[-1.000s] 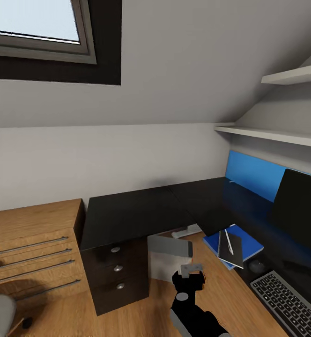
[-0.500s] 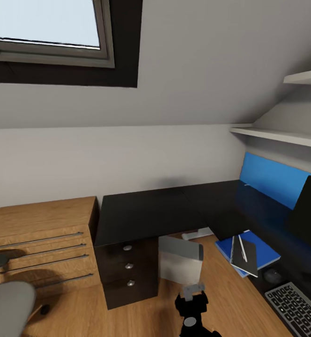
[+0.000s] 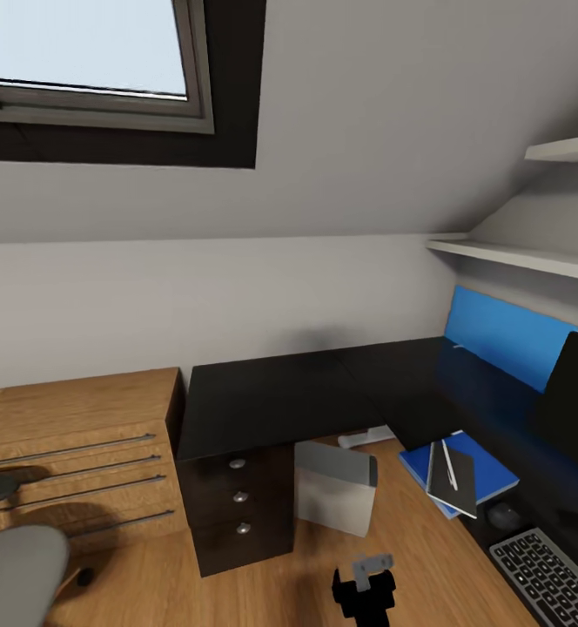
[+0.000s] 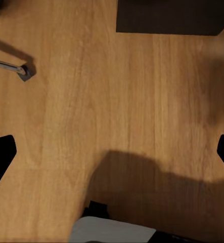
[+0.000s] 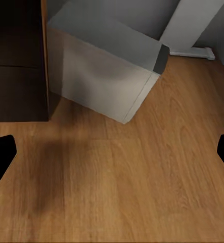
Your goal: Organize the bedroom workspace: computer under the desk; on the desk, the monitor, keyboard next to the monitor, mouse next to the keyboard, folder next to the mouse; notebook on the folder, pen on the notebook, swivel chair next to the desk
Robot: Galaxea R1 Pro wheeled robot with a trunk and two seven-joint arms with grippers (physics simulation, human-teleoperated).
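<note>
**Head view drifts; both pincers spread above the floor**

Little separates this moment from half a second ago. The whole head view has shifted slightly, which is the camera's move and not the furniture's. The right arm's black end sits lower in that view, close to the bottom edge. A little more of the keyboard (image 3: 550, 575) shows at the lower right corner.

The right gripper (image 5: 112, 154) has its fingers spread wide, one dark tip at each side of the right wrist view, with nothing between them. It hangs over the wooden floor (image 3: 446, 575) and faces the computer (image 3: 334, 488). The light-grey tower stands on the floor in the inner angle of the desk (image 3: 272, 401), just beside the drawer block (image 3: 237, 505). How far it reaches under the desktop cannot be told.

The left gripper (image 4: 112, 154) is likewise spread and empty above bare floorboards, near a chrome leg of the swivel chair (image 3: 15, 570). The chair's grey seat shows at the head view's lower left, in front of the wooden dresser (image 3: 71, 435).

On the desk's right wing the monitor (image 3: 576, 409) stands by the blue panel (image 3: 498, 340). The keyboard lies in front of it, and the mouse (image 3: 503, 515) lies just beyond the keyboard's far end. Next to the mouse, at the desk's front edge, lies the blue folder (image 3: 495, 475). The dark notebook (image 3: 459, 489) rests on the folder, and the pen (image 3: 449, 465) rests on the notebook.
</note>
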